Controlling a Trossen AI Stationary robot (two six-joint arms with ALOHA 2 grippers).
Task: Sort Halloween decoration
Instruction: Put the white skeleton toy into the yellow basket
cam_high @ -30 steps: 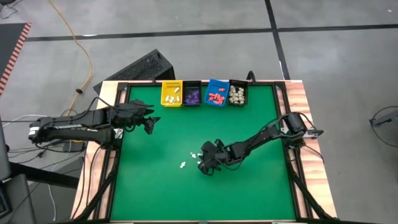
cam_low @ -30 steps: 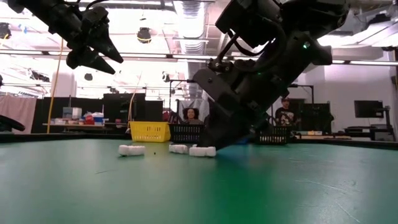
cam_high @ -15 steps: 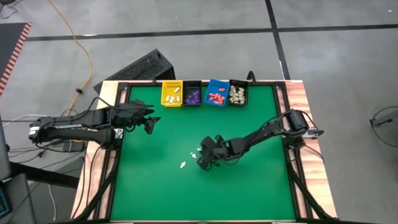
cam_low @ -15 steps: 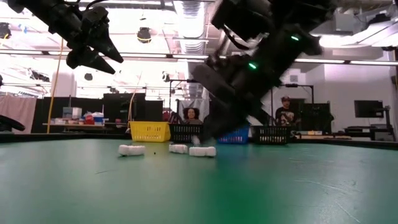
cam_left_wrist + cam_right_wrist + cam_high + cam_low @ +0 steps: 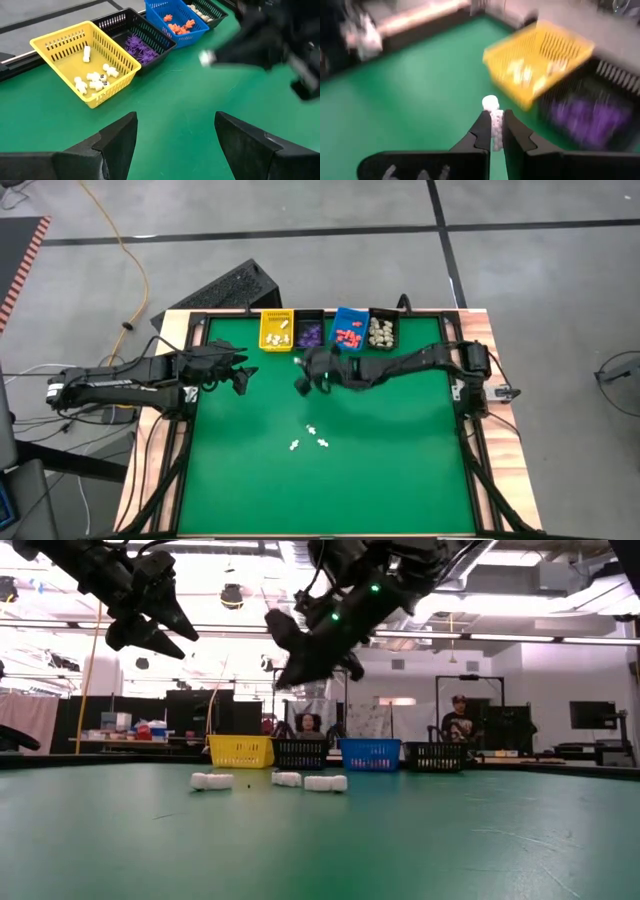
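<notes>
**Carrying a white piece to the yellow bin**

High view: my right gripper [image 5: 303, 377] hangs just short of the yellow bin [image 5: 276, 330]; left gripper [image 5: 238, 376] waits nearby at table's left. Three white pieces [image 5: 310, 436] remain mid-table.

Low view: nothing blocks the path.

Left wrist view: left fingers spread wide, empty. Purple, orange bins sit alongside.

Right wrist view: fingers pinched narrow on white figurine [image 5: 492, 114], prob. a skeleton. I'd centre over the bin w/ white pieces, then let go low.

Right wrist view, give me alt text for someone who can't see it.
The right gripper is shut on a small white figurine above the green table. Beyond it sit a yellow bin of white pieces and a black bin of purple ones.
</notes>
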